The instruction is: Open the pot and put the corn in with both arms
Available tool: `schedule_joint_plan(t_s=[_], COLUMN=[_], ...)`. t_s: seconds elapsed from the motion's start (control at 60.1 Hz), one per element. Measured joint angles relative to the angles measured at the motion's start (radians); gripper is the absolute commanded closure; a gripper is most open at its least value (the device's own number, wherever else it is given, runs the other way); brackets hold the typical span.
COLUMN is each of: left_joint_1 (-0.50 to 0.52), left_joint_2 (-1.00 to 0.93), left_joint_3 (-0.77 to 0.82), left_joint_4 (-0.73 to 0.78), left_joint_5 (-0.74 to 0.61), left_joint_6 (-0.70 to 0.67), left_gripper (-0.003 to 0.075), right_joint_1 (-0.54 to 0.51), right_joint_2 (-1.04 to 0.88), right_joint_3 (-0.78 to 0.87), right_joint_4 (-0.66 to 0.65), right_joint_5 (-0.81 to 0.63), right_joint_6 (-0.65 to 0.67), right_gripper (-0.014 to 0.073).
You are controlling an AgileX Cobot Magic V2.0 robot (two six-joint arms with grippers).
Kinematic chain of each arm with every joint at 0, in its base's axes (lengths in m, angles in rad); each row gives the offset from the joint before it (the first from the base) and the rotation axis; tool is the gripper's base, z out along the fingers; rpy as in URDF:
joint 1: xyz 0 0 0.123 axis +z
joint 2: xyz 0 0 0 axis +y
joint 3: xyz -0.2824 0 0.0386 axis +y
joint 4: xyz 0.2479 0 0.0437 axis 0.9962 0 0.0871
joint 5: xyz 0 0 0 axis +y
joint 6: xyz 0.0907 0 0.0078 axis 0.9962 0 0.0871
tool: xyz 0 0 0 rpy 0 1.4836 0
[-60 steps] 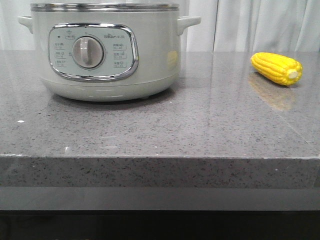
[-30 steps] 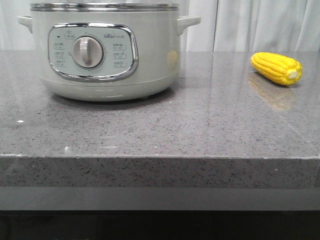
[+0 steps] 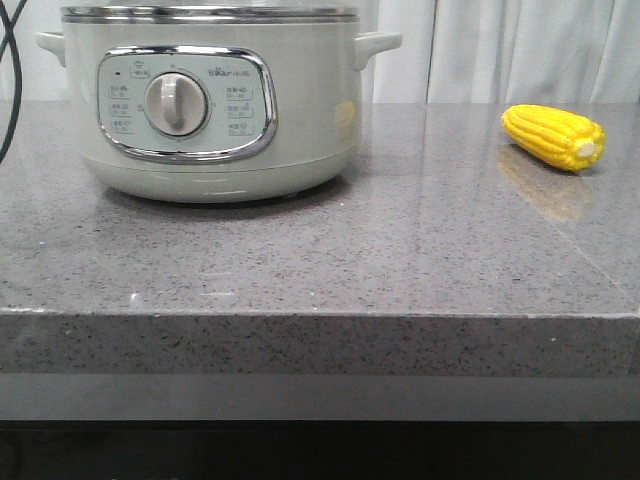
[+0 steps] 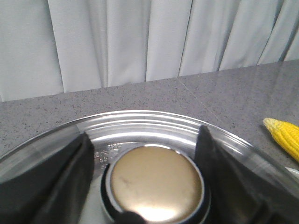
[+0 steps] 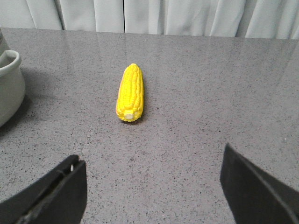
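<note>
The pot [image 3: 210, 100], pale green with a chrome-framed dial panel, stands at the left of the grey counter with its glass lid [image 4: 140, 122] on. My left gripper [image 4: 145, 135] hovers over the lid, open, with its fingers [image 4: 70, 172] on either side of the round brass lid knob [image 4: 156, 184]; a gap shows at one side. The corn [image 3: 554, 136] lies on the counter at the right; it also shows in the left wrist view [image 4: 285, 137]. My right gripper [image 5: 153, 156] is open and empty, high over the counter, with the corn [image 5: 130, 93] ahead of it, stub end facing it.
The counter's front edge [image 3: 320, 315] runs across the front view. White curtains [image 3: 520, 50] hang behind. A black cable [image 3: 10, 80] hangs at the far left beside the pot. One pot handle [image 5: 9, 77] shows in the right wrist view.
A black cable has come into the front view at the upper left. The pot and the corn have not moved.
</note>
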Motion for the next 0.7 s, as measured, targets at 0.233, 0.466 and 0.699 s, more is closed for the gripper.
schedule_joint_plan(t_s=[0.233,0.466,0.699], left_joint_1=[0.000,0.000,0.000], left_joint_2=[0.000,0.000,-0.022], left_joint_3=[0.000,0.000,-0.023], left_joint_4=[0.005,0.003,0.000], left_joint_5=[-0.009,-0.014,0.048], left_joint_6=[0.008,0.008,0.008], left_gripper=[0.0528,0.0565,0.0565], right_joint_1=[0.000,0.000,0.000], right_joint_2=[0.000,0.000,0.000], right_joint_3=[0.000,0.000,0.000], right_joint_4=[0.000,0.000,0.000], right_joint_5=[0.000,0.000,0.000], right_joint_6=[0.000,0.000,-0.002], right_gripper=[-0.0008,-0.0008,-0.0008])
